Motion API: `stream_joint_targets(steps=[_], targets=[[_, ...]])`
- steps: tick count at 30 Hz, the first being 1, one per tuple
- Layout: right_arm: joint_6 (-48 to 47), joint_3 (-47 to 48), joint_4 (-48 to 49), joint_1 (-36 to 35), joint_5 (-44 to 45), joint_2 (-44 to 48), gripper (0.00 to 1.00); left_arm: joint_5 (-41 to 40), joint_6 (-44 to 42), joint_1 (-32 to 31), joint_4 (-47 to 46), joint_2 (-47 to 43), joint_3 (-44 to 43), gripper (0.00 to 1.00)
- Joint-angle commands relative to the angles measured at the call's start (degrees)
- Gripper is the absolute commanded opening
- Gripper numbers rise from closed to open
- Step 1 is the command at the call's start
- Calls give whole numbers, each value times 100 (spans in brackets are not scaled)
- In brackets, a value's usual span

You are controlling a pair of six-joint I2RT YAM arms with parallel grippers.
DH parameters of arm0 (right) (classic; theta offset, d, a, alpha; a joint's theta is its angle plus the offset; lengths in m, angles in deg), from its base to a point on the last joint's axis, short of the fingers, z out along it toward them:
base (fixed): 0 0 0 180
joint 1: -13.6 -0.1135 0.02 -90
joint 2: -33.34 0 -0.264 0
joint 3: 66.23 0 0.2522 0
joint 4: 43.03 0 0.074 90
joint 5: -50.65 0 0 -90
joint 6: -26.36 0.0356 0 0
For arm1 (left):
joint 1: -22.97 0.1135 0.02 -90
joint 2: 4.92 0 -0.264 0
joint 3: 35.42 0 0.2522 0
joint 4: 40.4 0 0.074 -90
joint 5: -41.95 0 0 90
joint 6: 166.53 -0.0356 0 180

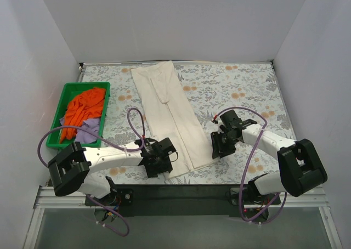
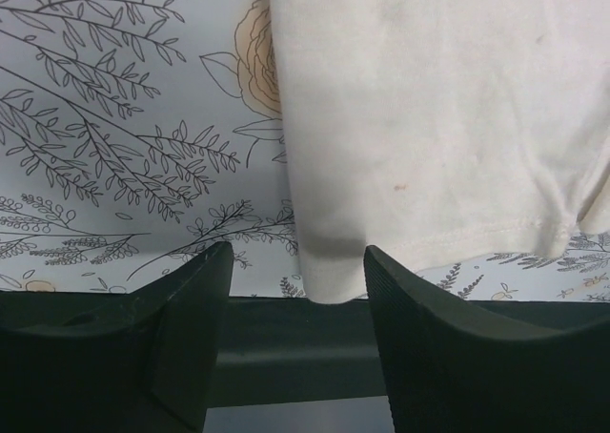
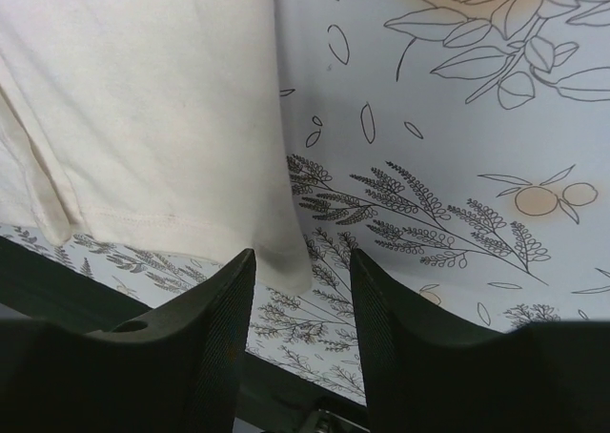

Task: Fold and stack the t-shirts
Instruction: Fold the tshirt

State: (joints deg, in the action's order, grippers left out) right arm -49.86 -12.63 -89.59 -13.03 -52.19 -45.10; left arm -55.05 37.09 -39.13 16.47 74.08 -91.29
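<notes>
At 6 o'clock of the cream shirt [image 1: 170,106], left gripper [image 2: 297,261] and right gripper [image 3: 303,261], jaws apart, straddle its hem corners; next likely: pinch both, fold toward 12.

Bright, even, diffuse light from above, top view sharp throughout, faint soft shadow on the cream t-shirt [image 2: 429,118] hem at lower centre, dark fingers [image 2: 457,357] at the bottom edge slightly blurred

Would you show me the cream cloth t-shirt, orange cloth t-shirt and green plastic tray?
cream cloth t-shirt [image 1: 170,109], top view, centre.
orange cloth t-shirt [image 1: 82,109], top view, bunched middle.
green plastic tray [image 1: 86,85], top view, far rim.
</notes>
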Motion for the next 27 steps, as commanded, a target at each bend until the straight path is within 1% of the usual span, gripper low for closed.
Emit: stream_joint_targets(steps=[1,6,13,16,17,18,21,22,23,24,25,26,27], targets=[[37,-107,168,18,-165,-75,43,-3,802,-47,-198,89,-8,52],[28,-213,195,18,-254,-102,41,181,661,-82,-312,282,27,45],[46,-353,186,18,-342,-58,40,296,485,-135,-374,502,-60,41],[46,-371,160,18,-386,-58,37,296,477,-135,-321,520,-96,39],[54,-389,151,18,-368,-67,34,305,485,-144,-312,528,-96,38],[46,-389,151,18,-368,-75,32,314,485,-135,-312,511,-78,35],[46,-389,124,18,-359,-76,26,314,503,-144,-242,511,-105,28],[28,-380,81,26,-351,-67,23,305,503,-135,-198,502,-122,24],[28,-371,63,18,-342,-49,16,305,494,-144,-128,493,-131,22],[28,-319,19,18,-342,-32,12,305,494,-144,-84,476,-157,19],[19,-301,-59,18,-351,-14,8,322,494,-144,-49,458,-175,11],[11,-283,-121,18,-359,-5,1,357,477,-144,47,441,-184,7],[11,-248,-174,9,-368,21,1,453,433,-135,109,423,-210,3]])
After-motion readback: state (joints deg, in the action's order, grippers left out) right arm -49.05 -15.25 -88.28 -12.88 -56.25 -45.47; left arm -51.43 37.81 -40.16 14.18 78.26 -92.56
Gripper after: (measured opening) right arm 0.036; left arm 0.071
